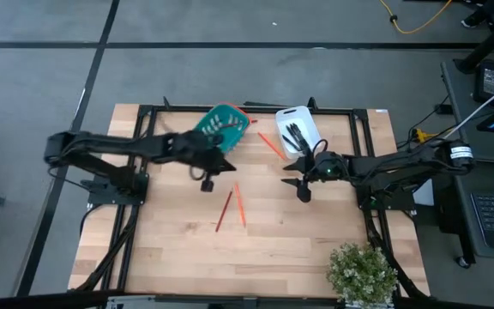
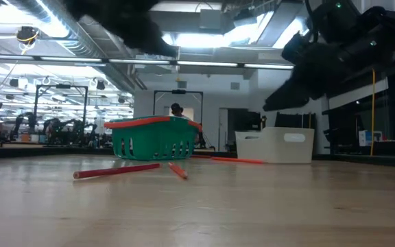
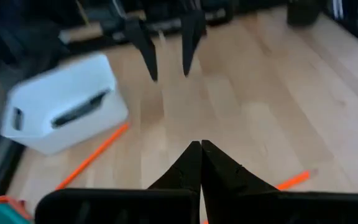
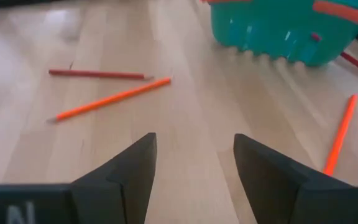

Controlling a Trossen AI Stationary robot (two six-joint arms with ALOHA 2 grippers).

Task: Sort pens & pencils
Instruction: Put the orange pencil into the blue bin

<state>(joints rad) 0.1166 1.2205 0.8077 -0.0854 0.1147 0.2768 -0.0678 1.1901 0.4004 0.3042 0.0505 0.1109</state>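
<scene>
The pencils (image 4: 107, 98) look light, stiff and rolly; pinch one mid-stick. Right gripper (image 4: 194, 168) fingers spread, left gripper (image 3: 200, 163) fingers clenched, empty.

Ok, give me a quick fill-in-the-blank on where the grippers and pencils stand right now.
1. The left gripper is ____ and holds nothing.
2. The right gripper is ____, hovering above the wooden table.
3. The black pens lie inside the ____ rectangular plastic bin.
4. The number of thin orange and red pencils lying loose on the tabletop is ____; the green plastic basket stands beside the bin.

Missing words: shut; open; white; three
</scene>
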